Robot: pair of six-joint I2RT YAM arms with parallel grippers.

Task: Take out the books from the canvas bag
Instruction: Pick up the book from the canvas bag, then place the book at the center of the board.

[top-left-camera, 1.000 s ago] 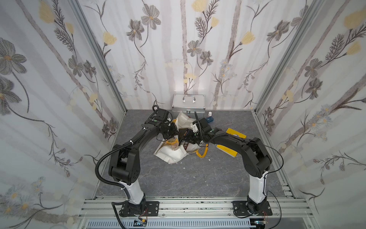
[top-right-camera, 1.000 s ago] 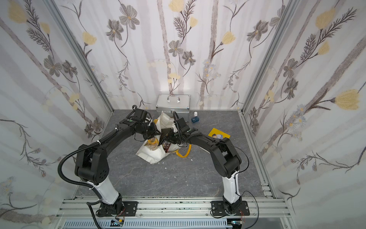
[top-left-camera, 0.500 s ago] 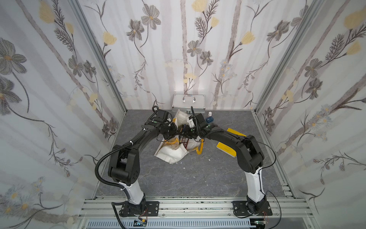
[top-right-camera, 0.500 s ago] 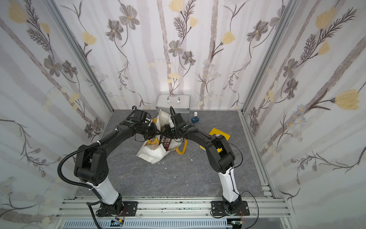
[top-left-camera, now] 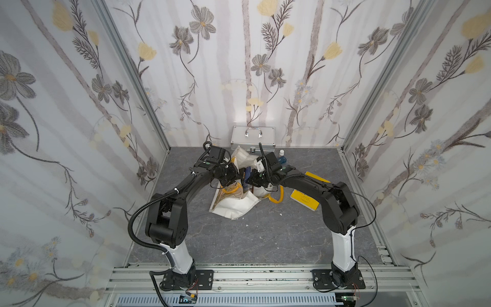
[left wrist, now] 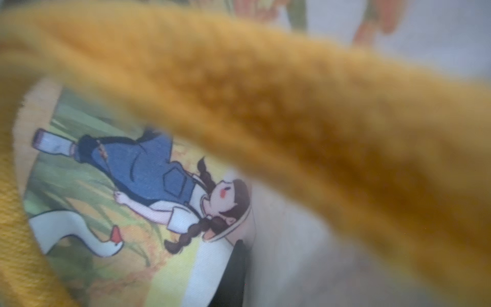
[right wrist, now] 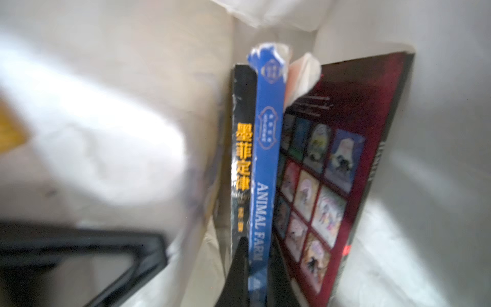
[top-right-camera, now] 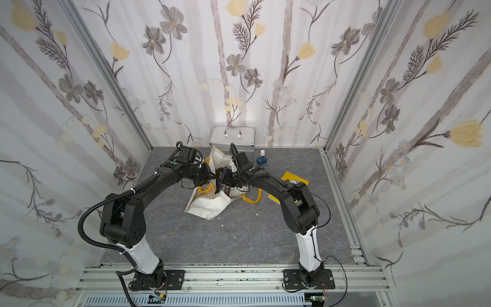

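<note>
The off-white canvas bag (top-left-camera: 233, 207) lies on its side mid-table, mouth toward the back, in both top views. In the right wrist view three books stand inside it: a black one with an orange title (right wrist: 240, 159), the blue Animal Farm (right wrist: 265, 164) and a dark red one (right wrist: 332, 172). My right gripper (right wrist: 259, 255) is shut on the Animal Farm spine at the bag's mouth (top-right-camera: 224, 180). My left gripper (top-left-camera: 237, 178) pinches the bag's fabric beside its yellow-orange handle (left wrist: 292, 106); only one finger (left wrist: 235, 273) shows. A yellow book (top-left-camera: 305, 196) lies on the table to the right.
A silver metal case (top-left-camera: 252, 135) stands against the back wall just behind the bag. A small white-capped bottle (top-left-camera: 281, 152) and a blue box (top-right-camera: 261, 160) sit right of it. A handle loop (top-left-camera: 276, 198) trails on the table toward the yellow book.
My right gripper has reached further left into the bag's mouth and closed on the blue book. The left gripper has stayed at the bag's rim.
</note>
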